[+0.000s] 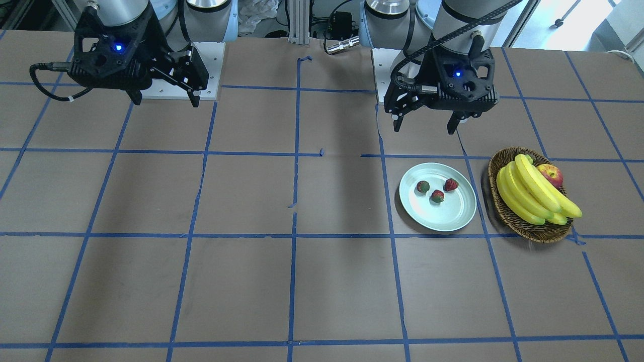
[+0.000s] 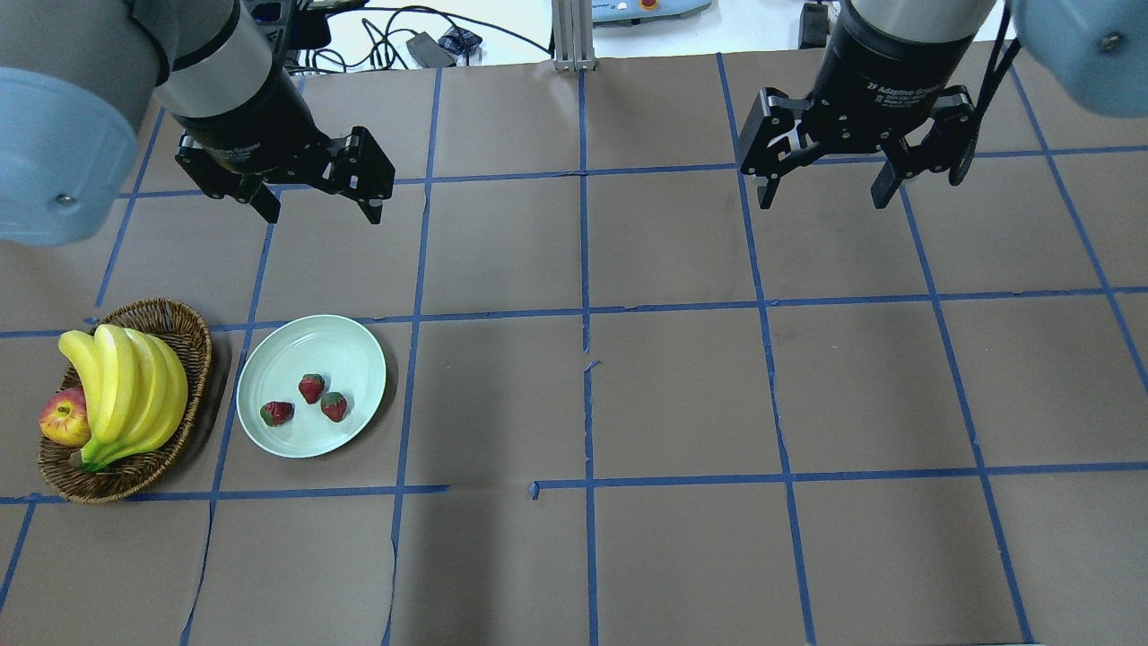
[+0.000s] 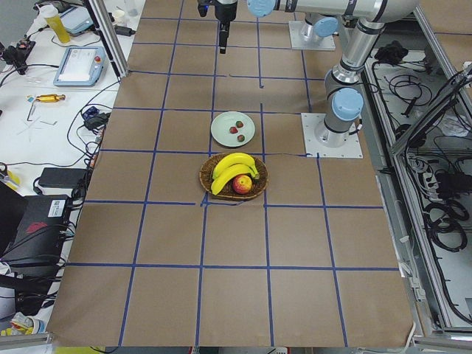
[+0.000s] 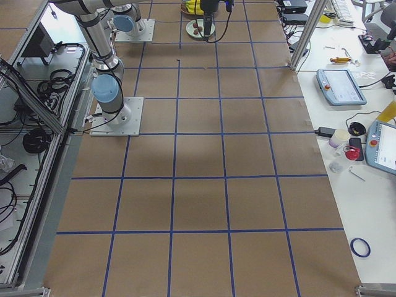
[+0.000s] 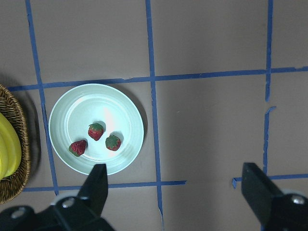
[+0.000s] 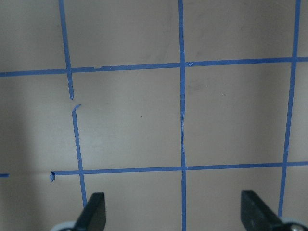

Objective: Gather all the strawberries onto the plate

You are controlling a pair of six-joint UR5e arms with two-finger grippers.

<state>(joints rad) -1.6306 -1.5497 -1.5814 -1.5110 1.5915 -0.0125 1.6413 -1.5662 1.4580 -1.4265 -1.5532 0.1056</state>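
Note:
The pale mint-green plate lies on my left side of the table and also shows in the front view and the left wrist view. Three small red strawberries lie inside it, close together; the left wrist view shows them too. My left gripper is open and empty, raised beyond the plate and apart from it. My right gripper is open and empty, raised over bare table on the right.
A brown wicker basket with a bunch of bananas and a red-yellow apple stands just left of the plate. The brown table surface carries a blue tape grid.

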